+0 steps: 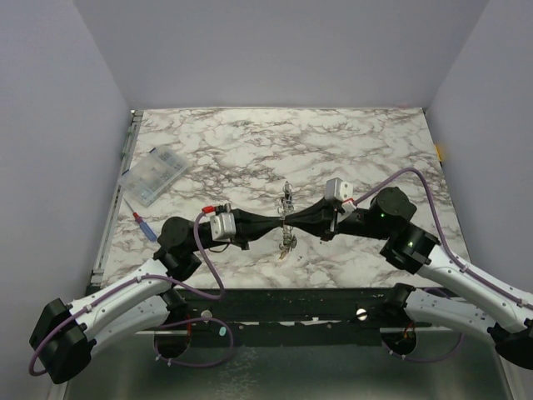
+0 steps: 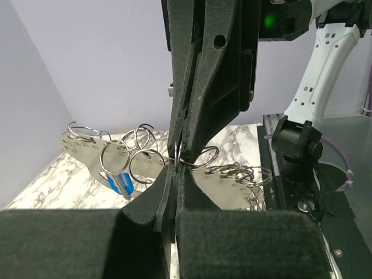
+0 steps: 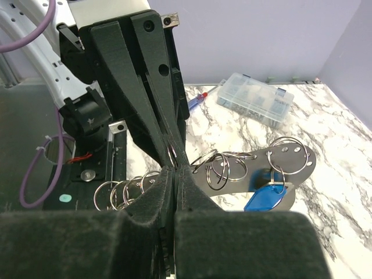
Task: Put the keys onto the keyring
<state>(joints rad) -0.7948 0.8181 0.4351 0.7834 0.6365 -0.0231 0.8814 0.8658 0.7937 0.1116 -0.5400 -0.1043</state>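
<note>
The left gripper and right gripper meet tip to tip, each with fingers pressed together on the keyring; a blue key hangs near it.

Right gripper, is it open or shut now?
Shut. The fingers of the right gripper meet with no gap, tips at the metal strip of rings.

"Where do the arms sit over the table?"

"The left arm reaches in from the table's near-left corner, and the right arm from its near-right corner. Both forearms lie roughly level above the near half."

"And the grippers?"

"The left gripper and the right gripper point at each other, tip to tip, above the table's near-middle. Each has its jaws pressed together."
</note>
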